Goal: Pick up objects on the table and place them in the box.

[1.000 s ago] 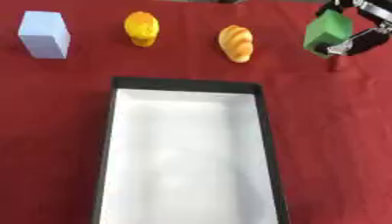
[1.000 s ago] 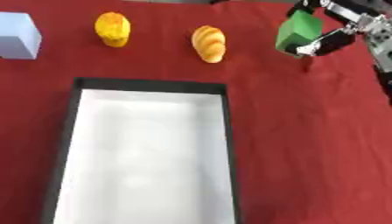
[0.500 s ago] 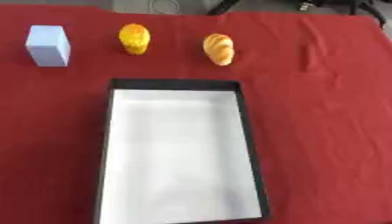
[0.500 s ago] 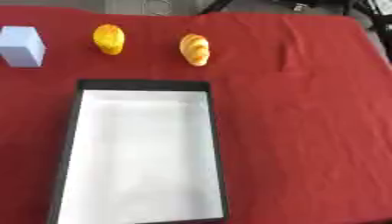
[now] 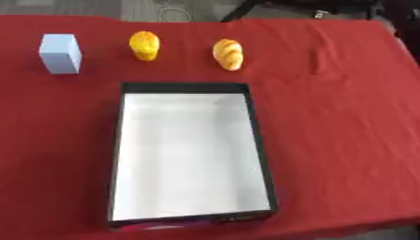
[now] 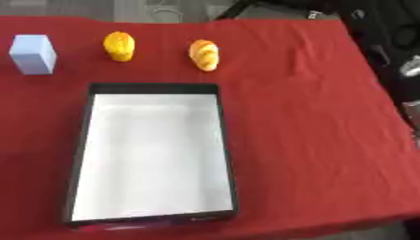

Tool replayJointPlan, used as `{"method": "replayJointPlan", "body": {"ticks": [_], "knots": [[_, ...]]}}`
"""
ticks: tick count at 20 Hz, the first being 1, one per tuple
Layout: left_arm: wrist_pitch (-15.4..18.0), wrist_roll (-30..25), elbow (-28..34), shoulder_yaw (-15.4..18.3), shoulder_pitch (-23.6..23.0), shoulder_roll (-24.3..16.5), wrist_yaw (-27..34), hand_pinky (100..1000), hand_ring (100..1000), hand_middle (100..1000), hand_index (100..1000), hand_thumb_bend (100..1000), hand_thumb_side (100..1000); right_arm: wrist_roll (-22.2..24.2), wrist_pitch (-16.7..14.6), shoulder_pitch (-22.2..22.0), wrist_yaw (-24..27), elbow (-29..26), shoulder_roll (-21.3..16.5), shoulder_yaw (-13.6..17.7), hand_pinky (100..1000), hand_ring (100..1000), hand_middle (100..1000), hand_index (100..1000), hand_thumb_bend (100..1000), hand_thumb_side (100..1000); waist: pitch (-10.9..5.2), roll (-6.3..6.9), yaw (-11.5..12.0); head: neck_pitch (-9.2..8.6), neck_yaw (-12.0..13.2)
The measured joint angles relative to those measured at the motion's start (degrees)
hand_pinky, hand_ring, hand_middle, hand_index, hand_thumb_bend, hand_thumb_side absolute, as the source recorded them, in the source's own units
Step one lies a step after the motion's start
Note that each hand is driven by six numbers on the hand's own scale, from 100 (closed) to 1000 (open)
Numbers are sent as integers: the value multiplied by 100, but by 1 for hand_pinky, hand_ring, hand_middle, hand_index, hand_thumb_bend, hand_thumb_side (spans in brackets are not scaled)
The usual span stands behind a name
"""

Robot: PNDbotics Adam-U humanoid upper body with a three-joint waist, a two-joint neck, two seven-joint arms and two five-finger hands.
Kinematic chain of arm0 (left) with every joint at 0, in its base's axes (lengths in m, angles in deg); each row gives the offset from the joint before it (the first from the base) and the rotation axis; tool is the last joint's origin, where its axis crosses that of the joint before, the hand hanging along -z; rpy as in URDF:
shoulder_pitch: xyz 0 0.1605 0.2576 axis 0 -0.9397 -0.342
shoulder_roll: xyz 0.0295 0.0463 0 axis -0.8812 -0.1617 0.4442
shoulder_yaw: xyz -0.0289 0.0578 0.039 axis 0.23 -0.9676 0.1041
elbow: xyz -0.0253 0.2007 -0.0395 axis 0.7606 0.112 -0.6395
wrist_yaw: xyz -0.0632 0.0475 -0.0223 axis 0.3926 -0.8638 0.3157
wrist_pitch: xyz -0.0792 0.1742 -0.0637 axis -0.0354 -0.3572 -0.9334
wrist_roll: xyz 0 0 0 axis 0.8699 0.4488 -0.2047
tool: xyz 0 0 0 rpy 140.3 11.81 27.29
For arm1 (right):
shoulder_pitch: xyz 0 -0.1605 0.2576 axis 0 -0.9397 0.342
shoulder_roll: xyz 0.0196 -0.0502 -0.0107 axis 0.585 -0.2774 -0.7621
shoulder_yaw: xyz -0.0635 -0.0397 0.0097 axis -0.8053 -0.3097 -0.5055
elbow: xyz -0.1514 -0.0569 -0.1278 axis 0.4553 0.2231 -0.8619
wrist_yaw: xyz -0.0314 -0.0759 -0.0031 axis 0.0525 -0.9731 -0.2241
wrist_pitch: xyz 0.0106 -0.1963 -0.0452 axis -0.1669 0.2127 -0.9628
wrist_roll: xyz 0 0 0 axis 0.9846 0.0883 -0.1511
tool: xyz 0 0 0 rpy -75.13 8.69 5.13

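A table covered with a red cloth (image 5: pixel 344 140) fills both views. In the middle of it lies one long rectangular box with black walls and a white inside (image 5: pixel 121 154). Its short sides face the robot and the far edge. The white bottom is bare; no object lies in it.

Beyond the far short wall of the box, three objects stand in one row across the cloth, all outside the box and apart from each other. At the left is one pale blue rectangular block (image 5: pixel 61 53), upright. In the middle is one yellow-orange rounded object (image 5: pixel 144 45), whose exact kind I cannot make out. At the right is one golden-brown croissant-shaped bread piece (image 5: pixel 228 54), just beyond the far right corner of the box. Nothing stands between these three objects and the box, and nothing covers them.

The right part of the cloth is free except for a small fold (image 5: pixel 315 58) in the fabric near the far edge. Past the far edge of the table there is grey floor with some dark shapes, too blurred to name. In the right eye view, dark blurred shapes show beyond the right edge of the table; I cannot tell what they are.

Neither hand of the robot shows in any view, so about their fingers I cannot say anything.
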Motion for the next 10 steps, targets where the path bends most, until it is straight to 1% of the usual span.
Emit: {"method": "replayJointPlan", "body": {"ticks": [2,4,5,8,10], "knots": [[10,24,-42,29,-62,-34,2,819,776,722,789,100,752,48,69,-104,168,-310,272,-67,785,477,403,564,389,168,-14,-11,-61,11,79],[29,44,-71,63,-113,-47,0,819,776,722,789,100,754,126,151,-212,267,-604,554,-127,784,479,405,565,378,156,-14,-14,-72,21,137],[41,56,-73,75,-130,-51,-3,819,776,722,789,100,754,176,206,-291,282,-758,715,-157,783,479,403,562,353,139,-14,-14,-79,23,163],[75,90,-73,117,-181,-96,-16,819,776,722,788,100,754,323,412,-572,210,-1197,1139,-224,779,478,401,561,346,143,-14,-35,-108,32,230],[101,117,-73,141,-226,-112,-33,819,776,722,789,100,753,420,581,-732,68,-1489,1394,-275,780,478,400,561,321,156,-14,-63,-122,38,262]]}}
